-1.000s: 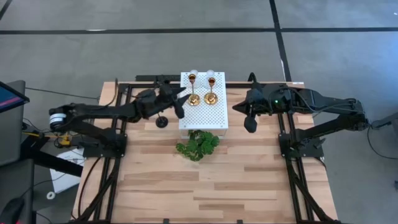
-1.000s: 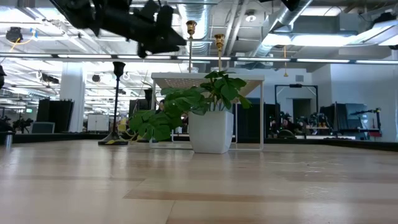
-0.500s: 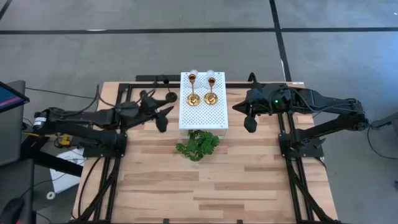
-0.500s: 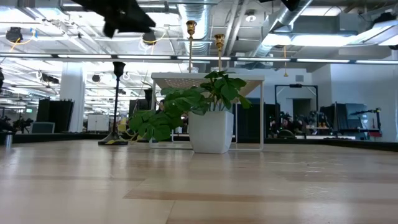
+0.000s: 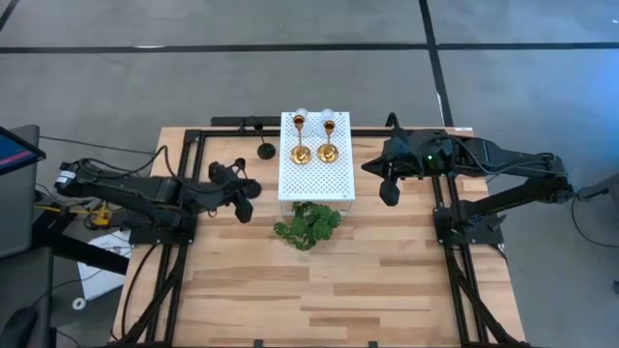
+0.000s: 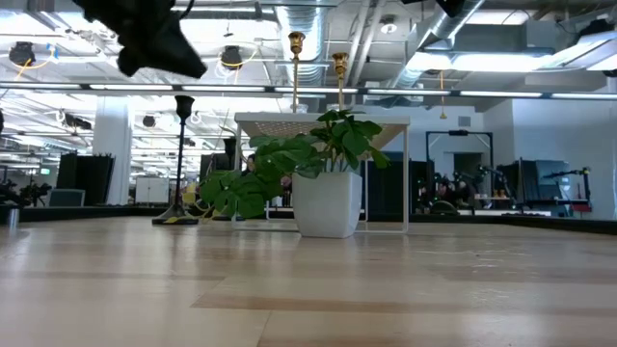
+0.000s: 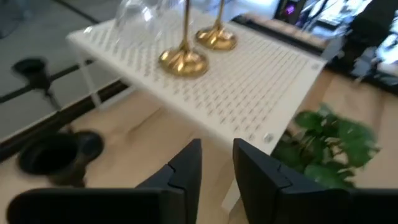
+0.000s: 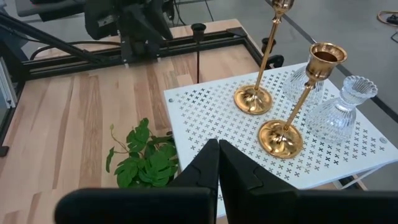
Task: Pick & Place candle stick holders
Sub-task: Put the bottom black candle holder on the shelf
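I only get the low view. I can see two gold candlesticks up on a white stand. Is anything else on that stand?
Observer: Yes, two short clear glass holders stand behind the tall gold candle stick holders on the white perforated stand.
Visitor: And the dark shape top left?
Observer: That is the left gripper, hovering left of the stand, fingers slightly apart, holding nothing.
Visitor: Where is the other arm?
Observer: The right gripper hangs right of the stand, fingers shut, empty.

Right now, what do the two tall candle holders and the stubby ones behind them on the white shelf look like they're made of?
The two tall gold holders look like polished metal, maybe brass: shiny, with bright reflections on their round bases. The two short clear holders look like cut or pressed glass: see-through, ribbed facets. The white shelf looks like painted perforated metal, probably.
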Robot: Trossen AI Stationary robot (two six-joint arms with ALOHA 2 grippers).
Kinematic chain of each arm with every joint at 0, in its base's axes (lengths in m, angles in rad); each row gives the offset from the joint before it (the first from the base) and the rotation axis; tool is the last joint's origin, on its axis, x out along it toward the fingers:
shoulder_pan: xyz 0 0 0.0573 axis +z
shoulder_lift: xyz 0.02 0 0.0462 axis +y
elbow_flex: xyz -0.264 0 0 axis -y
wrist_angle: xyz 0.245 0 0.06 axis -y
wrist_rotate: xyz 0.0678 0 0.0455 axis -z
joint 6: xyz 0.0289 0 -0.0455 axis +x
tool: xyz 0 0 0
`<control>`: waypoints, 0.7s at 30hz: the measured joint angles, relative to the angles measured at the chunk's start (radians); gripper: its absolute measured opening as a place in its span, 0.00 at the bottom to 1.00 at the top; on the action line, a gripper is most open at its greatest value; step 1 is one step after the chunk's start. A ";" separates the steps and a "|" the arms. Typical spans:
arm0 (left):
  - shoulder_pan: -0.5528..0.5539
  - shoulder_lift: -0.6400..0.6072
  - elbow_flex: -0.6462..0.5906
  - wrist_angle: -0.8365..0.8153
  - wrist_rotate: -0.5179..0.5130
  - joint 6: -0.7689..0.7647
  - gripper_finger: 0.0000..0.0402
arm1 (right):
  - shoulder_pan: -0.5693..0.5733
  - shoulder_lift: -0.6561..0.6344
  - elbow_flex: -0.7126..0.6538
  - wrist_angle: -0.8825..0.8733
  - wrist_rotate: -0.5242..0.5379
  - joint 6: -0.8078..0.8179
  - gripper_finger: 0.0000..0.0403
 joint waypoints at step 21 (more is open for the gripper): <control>-0.051 -0.055 -0.126 -0.414 -0.118 -0.263 0.02 | -0.010 0.000 0.000 -0.004 0.000 -0.008 0.00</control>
